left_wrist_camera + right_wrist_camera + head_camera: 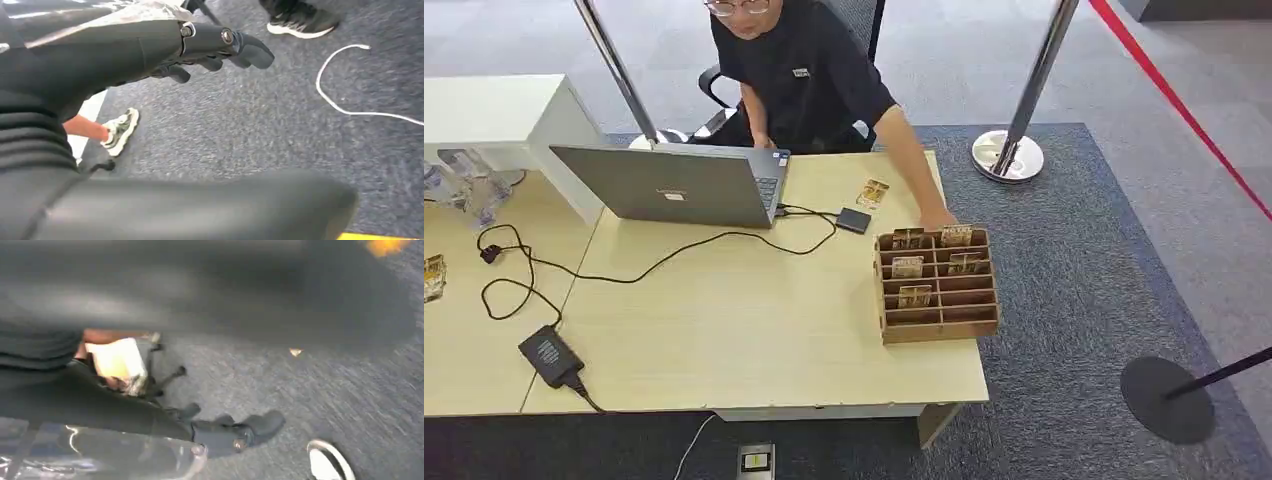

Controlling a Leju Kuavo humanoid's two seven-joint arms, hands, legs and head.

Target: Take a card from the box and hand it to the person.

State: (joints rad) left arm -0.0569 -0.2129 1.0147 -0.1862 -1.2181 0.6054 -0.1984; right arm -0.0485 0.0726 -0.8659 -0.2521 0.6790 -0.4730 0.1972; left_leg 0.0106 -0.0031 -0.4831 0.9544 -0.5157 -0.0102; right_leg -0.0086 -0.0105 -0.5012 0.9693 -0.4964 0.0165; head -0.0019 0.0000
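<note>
Both robot hands hang over grey carpet, left hand [220, 47] and right hand [235, 432] empty with fingers loosely apart. Well away, the wooden box [937, 284] of cards [908, 267] sits at the desk's [754, 330] right edge, a person's hand [937, 217] touching it. The right wrist view is blurred.

The right wrist view is motion-blurred, so the right hand's [235, 432] finger pose is unreadable, the cards [911, 267] in the box [938, 327] are too small to read, and the person [809, 75] is cut off at the top edge.
</note>
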